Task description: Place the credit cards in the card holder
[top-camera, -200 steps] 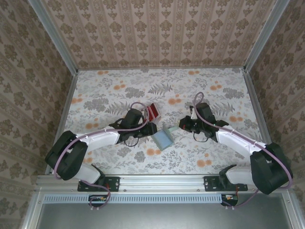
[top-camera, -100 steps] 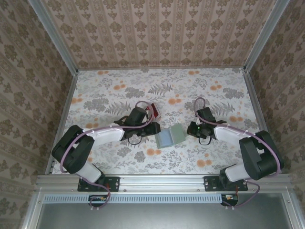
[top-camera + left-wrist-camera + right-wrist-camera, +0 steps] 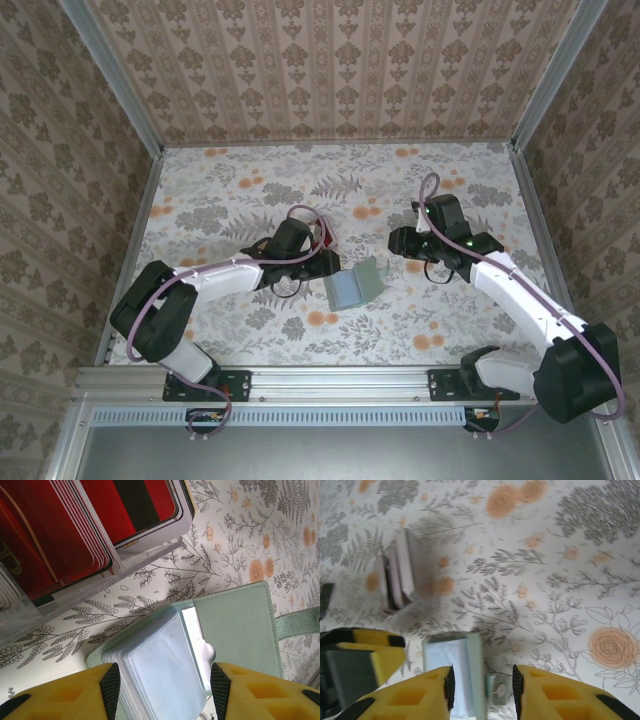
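The card holder [image 3: 356,284] was laid open on the bench [image 3: 240,190] — left tool [image 3: 164,686] parted astride its sleeves [image 3: 160,650], right tool [image 3: 482,685] released, empty. Next, it was judged, one would have to be pinched edgewise from the credit cards [image 3: 65,535] stacked beside it.

Floral-print tabletop [image 3: 250,190]: orange blooms, grey ferns. Damask-wallpaper walls [image 3: 330,70] on three sides. Metal rail [image 3: 340,381] along near edge. Clear plastic tray [image 3: 145,550] resting on tabletop, left of centre.
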Controlling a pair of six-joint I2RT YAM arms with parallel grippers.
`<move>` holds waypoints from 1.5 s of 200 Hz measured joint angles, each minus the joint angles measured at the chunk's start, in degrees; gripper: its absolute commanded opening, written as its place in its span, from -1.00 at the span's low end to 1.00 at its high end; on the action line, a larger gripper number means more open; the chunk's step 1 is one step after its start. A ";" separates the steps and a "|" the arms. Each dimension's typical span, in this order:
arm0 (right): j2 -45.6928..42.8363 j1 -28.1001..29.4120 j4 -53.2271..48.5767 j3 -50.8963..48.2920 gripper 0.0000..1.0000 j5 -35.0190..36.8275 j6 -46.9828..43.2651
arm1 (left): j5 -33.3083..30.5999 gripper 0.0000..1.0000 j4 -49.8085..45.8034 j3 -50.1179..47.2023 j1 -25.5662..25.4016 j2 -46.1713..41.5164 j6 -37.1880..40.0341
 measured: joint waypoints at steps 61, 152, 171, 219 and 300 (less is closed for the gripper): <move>5.81 13.55 -1.79 4.70 -0.34 -1.57 -1.86 | -1.55 0.06 -1.49 0.07 0.24 -0.37 0.52; 24.00 14.08 4.11 -2.99 -0.24 1.84 -1.95 | -3.23 0.07 -1.79 -2.69 1.90 -3.82 0.52; 23.69 14.38 5.40 -3.02 -0.10 1.55 -1.90 | -3.23 0.07 -1.77 -2.73 1.90 -3.82 0.52; 22.51 17.25 5.79 -2.27 0.14 2.05 -1.53 | -3.19 0.07 -1.70 -2.75 1.90 -3.76 0.52; 28.39 24.72 5.20 2.78 0.63 9.81 -1.36 | -3.21 0.07 -1.07 -5.33 2.89 -3.76 0.46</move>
